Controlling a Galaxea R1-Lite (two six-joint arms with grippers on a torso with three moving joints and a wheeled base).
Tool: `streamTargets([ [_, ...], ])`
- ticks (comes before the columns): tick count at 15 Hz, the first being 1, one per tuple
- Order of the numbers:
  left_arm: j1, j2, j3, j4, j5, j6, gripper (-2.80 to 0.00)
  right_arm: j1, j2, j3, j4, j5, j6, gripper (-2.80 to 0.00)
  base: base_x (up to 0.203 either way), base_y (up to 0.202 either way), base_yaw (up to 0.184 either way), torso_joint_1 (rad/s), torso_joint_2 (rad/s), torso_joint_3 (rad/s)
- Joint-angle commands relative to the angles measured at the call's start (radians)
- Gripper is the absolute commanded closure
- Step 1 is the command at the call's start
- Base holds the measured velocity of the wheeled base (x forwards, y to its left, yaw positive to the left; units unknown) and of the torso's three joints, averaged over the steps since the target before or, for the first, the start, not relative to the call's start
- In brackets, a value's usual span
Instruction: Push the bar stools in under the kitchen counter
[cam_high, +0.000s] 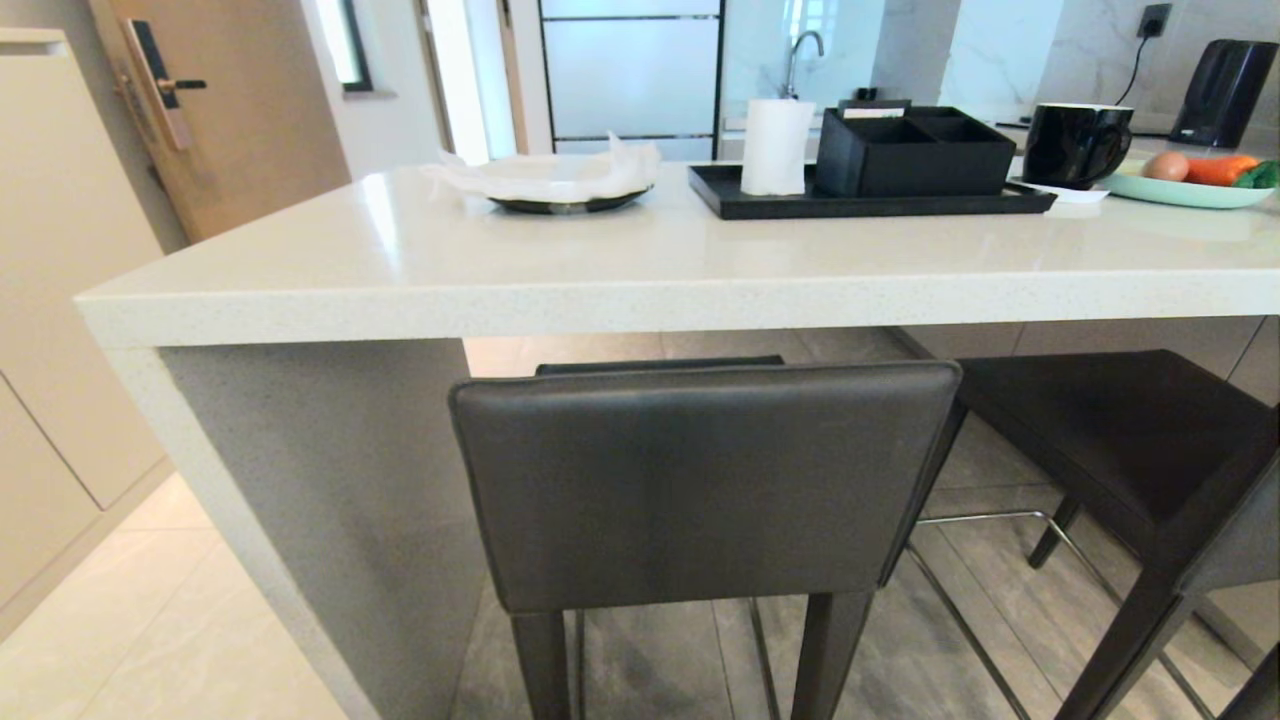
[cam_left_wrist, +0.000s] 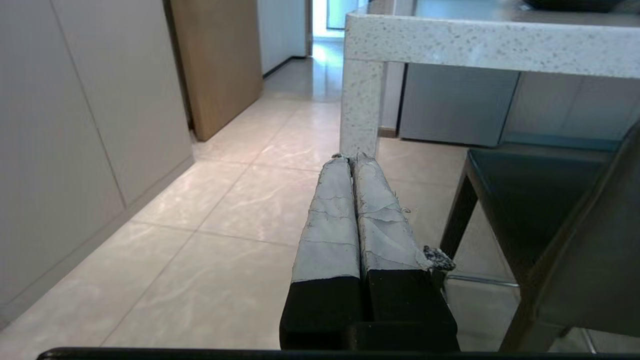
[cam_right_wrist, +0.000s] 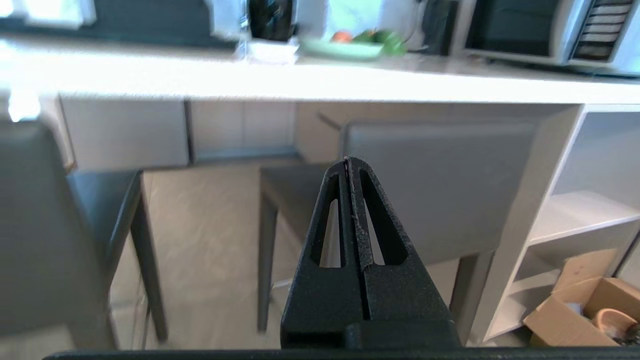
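**Both grippers closed and empty, two stools at the counter**

Left gripper has its taped fingers pressed together with nothing between them, hanging above pale floor tiles near the corner of the kitchen counter; my right gripper is likewise pressed closed and empty, pointing toward a stool's backrest. Neither arm shows in the head view.

Only the right wrist view shows the white open shelving at the counter's end and a cardboard box on the floor beside it. The head view shows the surface's load: one black tray, one paper roll, one black organiser, one dark mug, one green plate with an egg and a carrot, one dark dish under crumpled paper.

I count two bar stools: the left stool has its seat under the slab and its backrest just outside the edge; the right stool stands angled, its seat partly under.
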Motion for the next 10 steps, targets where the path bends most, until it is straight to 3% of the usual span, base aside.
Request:
streamTargets([
  [1,0.044,-0.081,0.02,0.011,-0.099,0.002,0.0,0.003,-0.104,0.027,0.058,0.013,-0.007,0.0,0.0,0.0,0.0,0.0,0.0,0.0],
  [4,0.029,-0.257,0.106,0.133,-0.181,0.014,0.0,0.001,-0.152,0.124,0.095,0.018,0.035,0.0,0.0,0.0,0.0,0.0,0.0,0.0],
  [6,0.024,-0.276,0.201,0.184,-0.224,0.046,0.0,0.001,-0.152,0.247,0.072,0.018,0.073,0.0,0.0,0.0,0.0,0.0,0.0,0.0],
  [7,0.023,-0.274,0.249,0.187,-0.298,0.06,0.0,0.001,-0.152,0.308,0.048,0.031,0.082,0.0,0.0,0.0,0.0,0.0,0.0,0.0],
  [8,0.022,-0.273,0.288,0.175,-0.352,0.063,0.0,0.001,-0.152,0.36,0.021,0.078,0.079,0.0,0.0,0.0,0.0,0.0,0.0,0.0],
  [10,0.022,-0.272,0.297,0.163,-0.377,0.051,0.0,0.001,-0.152,0.464,-0.051,0.217,0.044,0.0,0.0,0.0,0.0,0.0,0.0,0.0],
])
